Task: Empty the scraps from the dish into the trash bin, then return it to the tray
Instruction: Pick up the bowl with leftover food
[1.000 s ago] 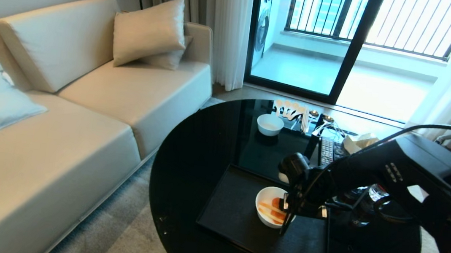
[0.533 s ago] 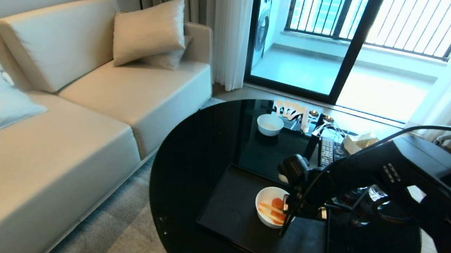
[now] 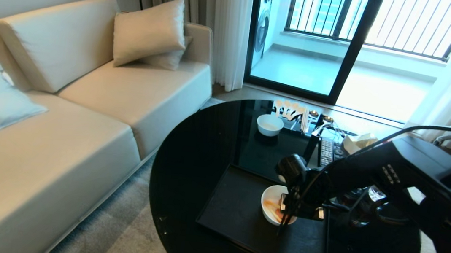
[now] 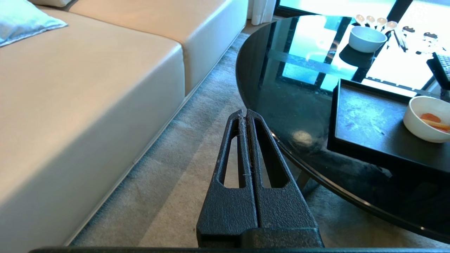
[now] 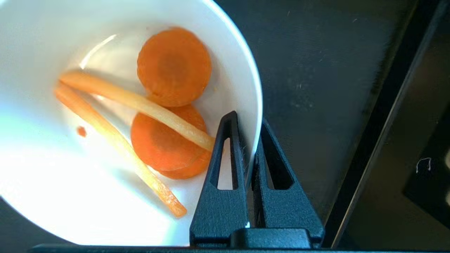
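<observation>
Glossy white round dish (image 5: pixel 105 196) rim pinched by right gripper (image 5: pixel 248 140) fingers

Right arm (image 3: pixel 398 171) reached in from about 3 o'clock of the head view toward the centre, forearm sloping down to a dark wrist. Right gripper (image 3: pixel 283 211) pointed downward at roughly 5 o'clock of that view, its two black fingers (image 5: pixel 225 165) drawn nearly together, one on either side of the wall of the dish (image 5: pixel 105 123), pinching the rim. Left gripper (image 4: pixel 245 116) hung apart from the work, low and level, its fingers pressed flat against each other with nothing between them.
</observation>
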